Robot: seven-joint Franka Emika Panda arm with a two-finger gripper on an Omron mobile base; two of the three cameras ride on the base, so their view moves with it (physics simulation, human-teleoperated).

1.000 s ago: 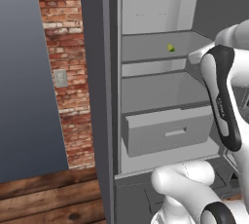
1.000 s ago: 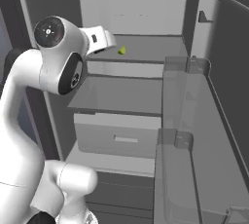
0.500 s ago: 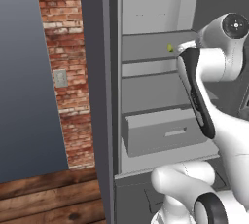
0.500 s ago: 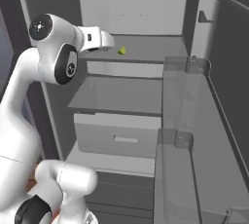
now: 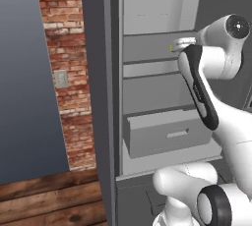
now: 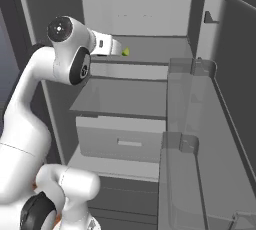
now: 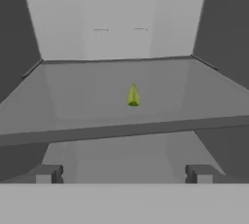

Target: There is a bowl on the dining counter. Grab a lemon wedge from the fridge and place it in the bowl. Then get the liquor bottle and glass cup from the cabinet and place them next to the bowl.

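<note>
One lemon wedge (image 7: 133,95) lies on the fridge shelf (image 7: 87,96) straight ahead of the spread, empty pincer (image 7: 124,174)

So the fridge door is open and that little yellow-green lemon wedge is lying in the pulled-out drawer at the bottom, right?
Not quite. The fridge is open, but the lemon wedge sits on a shelf higher up, not in the drawer. The hand view shows it resting on the shelf, and the right base view shows it well above the drawer.
</note>
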